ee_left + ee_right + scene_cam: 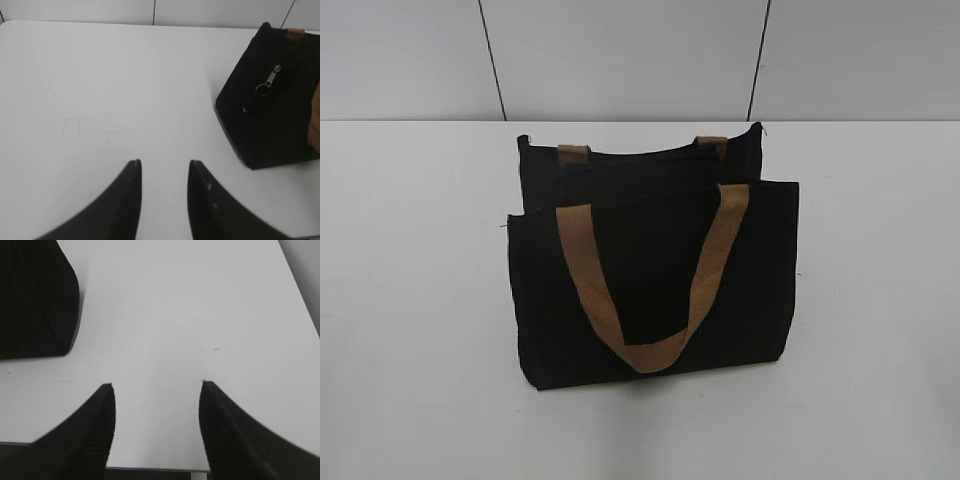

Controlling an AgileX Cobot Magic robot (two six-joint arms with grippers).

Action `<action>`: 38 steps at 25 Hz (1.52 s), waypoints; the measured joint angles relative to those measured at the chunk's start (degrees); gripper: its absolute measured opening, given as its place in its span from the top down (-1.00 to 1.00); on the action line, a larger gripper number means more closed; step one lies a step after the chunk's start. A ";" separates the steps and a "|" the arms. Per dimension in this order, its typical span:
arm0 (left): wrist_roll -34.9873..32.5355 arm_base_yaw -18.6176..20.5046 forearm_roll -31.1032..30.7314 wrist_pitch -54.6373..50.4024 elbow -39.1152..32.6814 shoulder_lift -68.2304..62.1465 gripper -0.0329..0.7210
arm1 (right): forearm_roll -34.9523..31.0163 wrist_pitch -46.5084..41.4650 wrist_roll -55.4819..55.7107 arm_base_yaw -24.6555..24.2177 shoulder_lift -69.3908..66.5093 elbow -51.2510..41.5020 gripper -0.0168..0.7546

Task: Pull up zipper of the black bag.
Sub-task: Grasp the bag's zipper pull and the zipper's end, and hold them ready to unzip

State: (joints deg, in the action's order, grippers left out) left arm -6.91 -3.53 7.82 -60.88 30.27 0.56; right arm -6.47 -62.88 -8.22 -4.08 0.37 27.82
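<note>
black bag [655,290] upright on table [410,300] (both grippers apart, empty)

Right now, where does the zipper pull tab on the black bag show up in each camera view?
Exterior view: the tab cannot be made out; only the black bag stands mid-table, its tan handle hanging down the front.
Left wrist view: the silvery zipper pull tab hangs on the bag's end panel, upper right.
Right wrist view: not in it; only a bag corner at upper left.
Shared landmark: the black bag on the white table.
</note>
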 joint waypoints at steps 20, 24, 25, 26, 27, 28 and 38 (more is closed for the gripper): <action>0.00 0.00 0.00 0.00 0.00 0.00 0.28 | 0.05 0.00 0.00 0.00 0.00 0.00 -0.14; 0.00 0.00 0.00 0.00 0.00 0.00 0.28 | 0.05 0.05 0.00 0.00 0.00 0.00 -0.14; 0.00 0.00 0.00 0.00 0.00 0.00 0.28 | 0.05 0.05 0.00 0.00 0.00 0.00 -0.14; 0.00 0.00 0.00 0.00 0.00 0.00 0.28 | 0.05 0.05 0.00 0.00 0.00 0.00 -0.14; 0.00 0.00 0.00 0.00 0.00 0.00 0.28 | 0.05 0.05 0.00 0.00 0.00 0.00 -0.14; 0.00 0.00 0.00 0.00 0.00 0.00 0.28 | 0.10 0.05 0.00 0.00 0.00 0.00 -0.14; 0.00 0.00 0.00 0.00 0.00 0.00 0.27 | 0.10 0.05 0.00 0.00 0.00 0.00 -0.14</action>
State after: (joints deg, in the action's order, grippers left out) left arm -6.91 -3.53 7.82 -60.88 30.27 0.56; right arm -6.37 -62.83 -8.22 -4.08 0.37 27.82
